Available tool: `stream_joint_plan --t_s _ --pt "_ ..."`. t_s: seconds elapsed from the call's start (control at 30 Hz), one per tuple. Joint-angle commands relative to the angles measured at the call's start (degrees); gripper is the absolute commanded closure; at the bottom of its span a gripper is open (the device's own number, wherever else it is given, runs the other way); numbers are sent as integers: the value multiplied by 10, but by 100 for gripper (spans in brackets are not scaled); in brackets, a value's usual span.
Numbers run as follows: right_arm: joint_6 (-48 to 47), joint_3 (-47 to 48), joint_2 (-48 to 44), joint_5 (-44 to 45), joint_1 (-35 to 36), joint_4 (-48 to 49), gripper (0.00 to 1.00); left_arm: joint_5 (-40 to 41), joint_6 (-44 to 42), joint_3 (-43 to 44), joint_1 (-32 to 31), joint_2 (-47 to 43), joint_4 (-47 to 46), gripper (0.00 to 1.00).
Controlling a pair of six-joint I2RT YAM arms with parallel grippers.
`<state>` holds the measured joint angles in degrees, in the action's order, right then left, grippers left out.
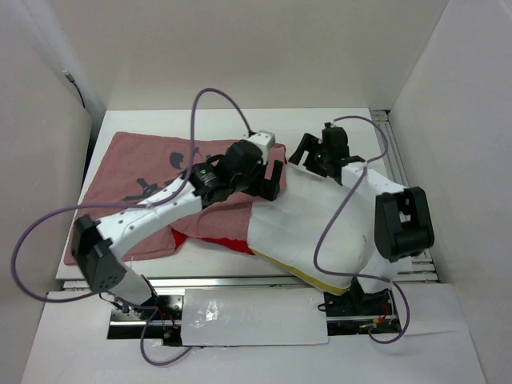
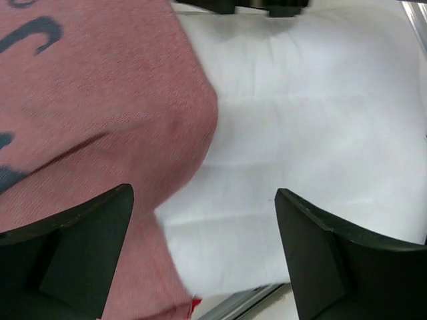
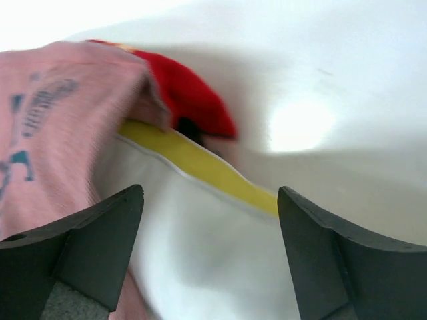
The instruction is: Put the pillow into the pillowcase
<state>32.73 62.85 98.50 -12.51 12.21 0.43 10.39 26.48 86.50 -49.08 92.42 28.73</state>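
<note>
Right, the left end effector (image 2: 203, 200) hangs with jaws spread wide and empty over the pink hem of the pillowcase (image 2: 100, 100), just where it laps onto the pillow (image 2: 313, 120). The right end effector (image 3: 210, 193) gapes too, holding nothing, above the yellow piping (image 3: 200, 163). The pillow lies toward the right edge of the tabletop (image 1: 240, 120), one end seemingly under the case's mouth, and the case spreads to the left edge. Both look light and floppy. The cloth wants pinching at the hem, and the plump pillow at a piped corner.
</note>
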Motion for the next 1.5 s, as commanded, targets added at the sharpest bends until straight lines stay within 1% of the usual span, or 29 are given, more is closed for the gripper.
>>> stream_joint_plan --t_s 0.0,0.07,0.1,0.13,0.17,0.2,0.23,0.3,0.33,0.43,0.47,0.5,0.6,0.73,0.77,0.8,0.87,0.9,1.0,1.07,1.1,1.17,1.2,1.23,1.33,1.37,1.4,1.43,1.47 --pt "-30 -1 -88 157 -3 -183 12 36 42 -68 -3 -83 11 0" --pt "-8 -25 -121 194 -8 -212 8 41 59 -118 -3 -132 16 0" --pt "-8 -33 -153 203 -8 -239 8 41 73 -168 -10 -146 21 0" --pt "-8 -43 -170 203 -8 -252 8 41 79 -192 -10 -169 21 0" --pt "-8 -43 -188 203 3 -265 7 41 79 -213 -28 -178 21 0" --pt "-55 -57 -244 196 31 -288 7 41 93 -248 -45 -183 21 0" --pt "-56 -57 -244 196 51 -300 6 41 93 -259 -45 -183 21 0" --pt "-92 -57 -287 185 97 -337 6 55 115 -273 -75 -183 21 0" --pt "-102 -57 -297 178 148 -372 6 55 122 -273 -82 -177 26 1" --pt "-118 -62 -320 137 219 -415 6 55 142 -280 -102 -166 20 9" --pt "-118 -76 -326 129 257 -415 6 55 149 -280 -102 -166 20 13" --pt "-118 -86 -337 116 274 -415 6 61 164 -285 -109 -160 20 21" --pt "-113 -111 -352 105 326 -415 6 84 194 -291 -109 -146 48 33" --pt "-113 -128 -359 115 384 -400 6 125 245 -303 -109 -134 72 71" --pt "-118 -135 -359 109 396 -386 6 131 245 -303 -109 -134 72 87" --pt "-118 -142 -350 109 423 -376 6 131 245 -303 -109 -134 72 90" --pt "-132 -149 -325 115 448 -358 6 131 245 -303 -109 -128 60 94" --pt "-138 -158 -318 115 469 -349 6 136 245 -303 -109 -128 60 100" --pt "-138 -181 -293 165 475 -309 4 141 251 -303 -109 -123 55 100" --pt "-138 -193 -288 192 469 -277 4 147 251 -324 -109 -142 46 100" --pt "-144 -193 -283 179 453 -260 8 147 251 -331 -109 -151 34 100" --pt "-144 -201 -288 187 453 -230 13 141 244 -346 -109 -185 17 100" --pt "-139 -201 -288 192 453 -201 19 141 238 -360 -109 -197 8 100" --pt "-139 -208 -288 192 448 -188 33 141 238 -367 -109 -209 -4 100" --pt "-139 -222 -281 198 447 -143 49 129 218 -391 -115 -254 -27 100" --pt "-164 -228 -281 190 442 -128 57 129 212 -403 -115 -261 -27 100" --pt "-175 -228 -281 183 442 -100 69 129 212 -409 -115 -268 -27 100" --pt "-181 -236 -281 183 442 -89 86 129 212 -414 -115 -281 -34 100" --pt "-189 -236 -281 173 442 -77 100 129 205 -414 -115 -286 -40 100"
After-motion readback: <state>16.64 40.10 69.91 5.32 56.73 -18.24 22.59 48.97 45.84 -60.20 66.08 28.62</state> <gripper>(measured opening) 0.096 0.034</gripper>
